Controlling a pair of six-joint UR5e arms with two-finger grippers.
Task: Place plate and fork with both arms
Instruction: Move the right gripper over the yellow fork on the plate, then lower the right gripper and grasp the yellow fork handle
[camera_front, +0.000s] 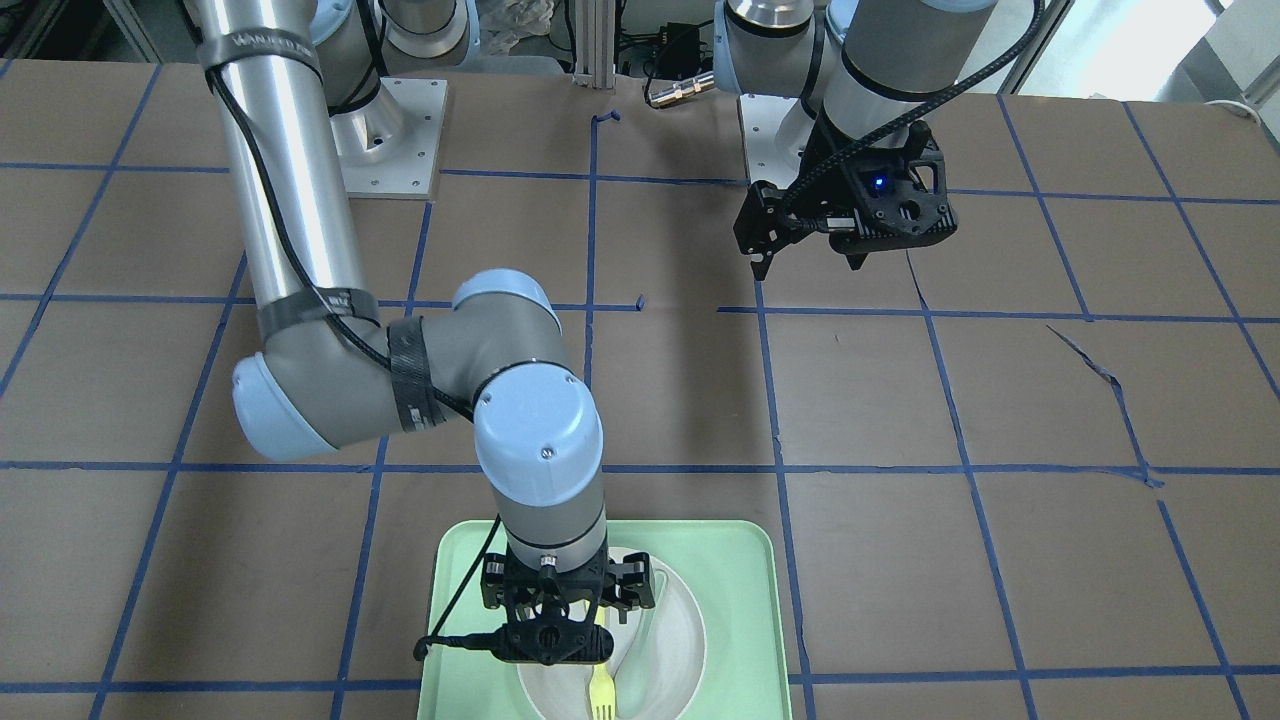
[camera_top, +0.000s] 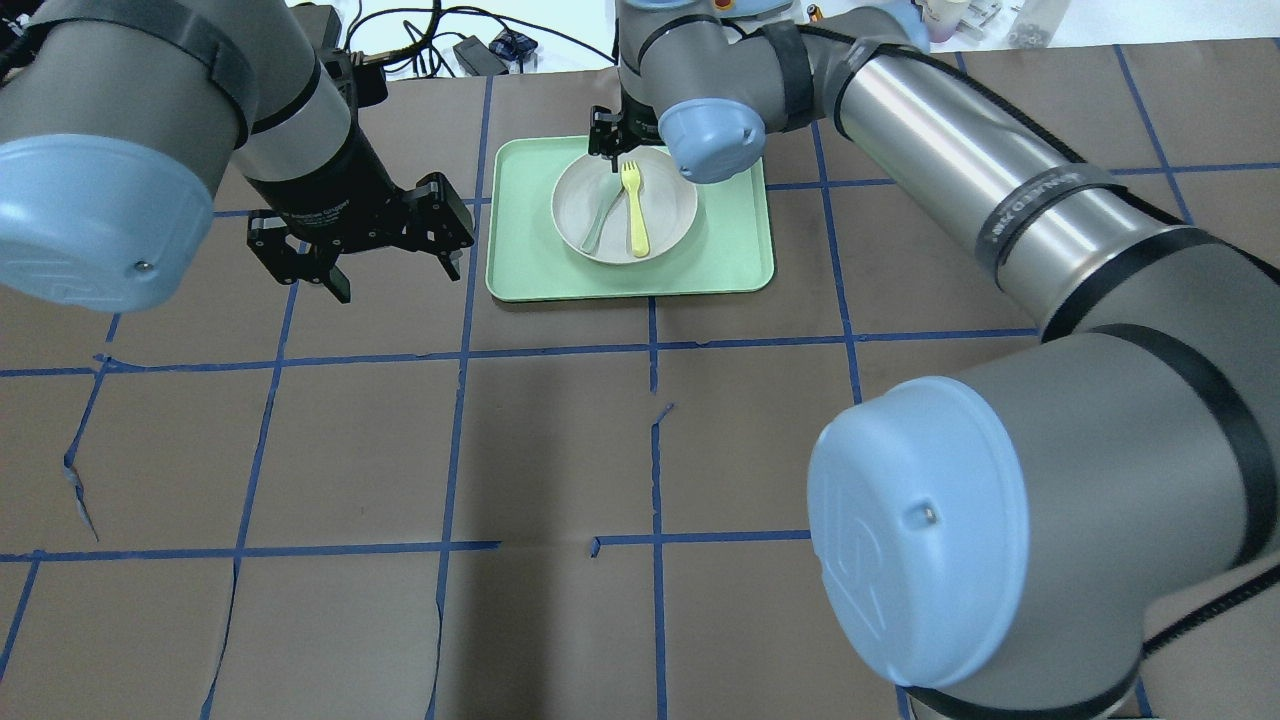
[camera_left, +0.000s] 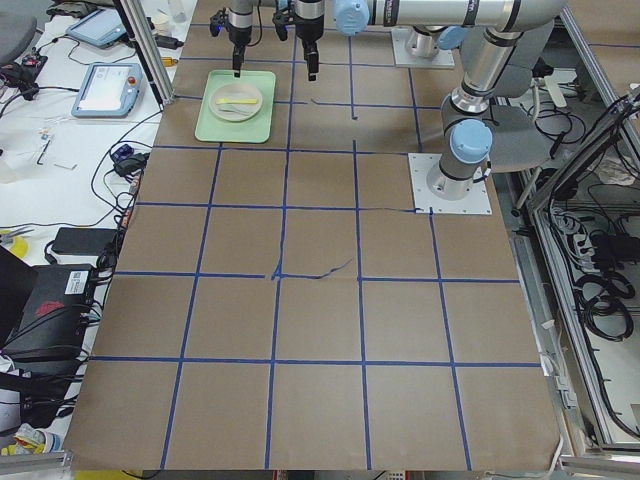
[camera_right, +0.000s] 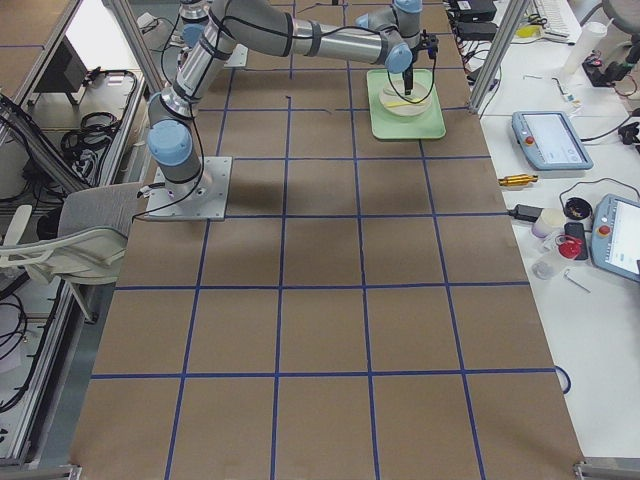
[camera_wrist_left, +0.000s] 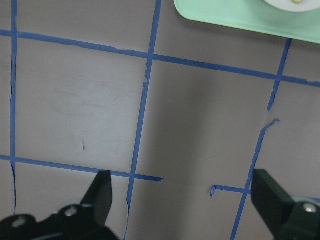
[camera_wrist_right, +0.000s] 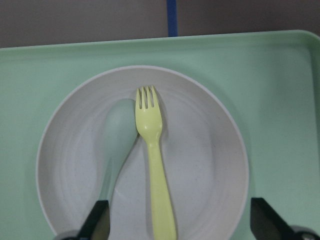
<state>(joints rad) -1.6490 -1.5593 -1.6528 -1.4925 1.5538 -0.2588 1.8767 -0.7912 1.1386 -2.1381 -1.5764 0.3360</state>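
The off-white plate (camera_top: 672, 212) sits in the mint-green tray (camera_top: 730, 262) at the far middle of the table. The pale-yellow fork (camera_top: 635, 210) lies on the plate, beside a grey-green spoon (camera_top: 600, 222). My right gripper (camera_top: 612, 150) hangs open and empty just above the plate's far edge. In the right wrist view the fork (camera_wrist_right: 155, 170) lies on the plate (camera_wrist_right: 210, 165) between the spread fingers (camera_wrist_right: 97, 222). My left gripper (camera_top: 398, 280) is open and empty, above the bare table left of the tray. It also shows in the front view (camera_front: 810, 265).
The table is brown paper with a blue tape grid. The tray's corner (camera_wrist_left: 240, 17) shows in the left wrist view, ahead of the left gripper (camera_wrist_left: 185, 197). The right arm's elbow (camera_front: 420, 380) stretches across the table toward the tray (camera_front: 740, 600).
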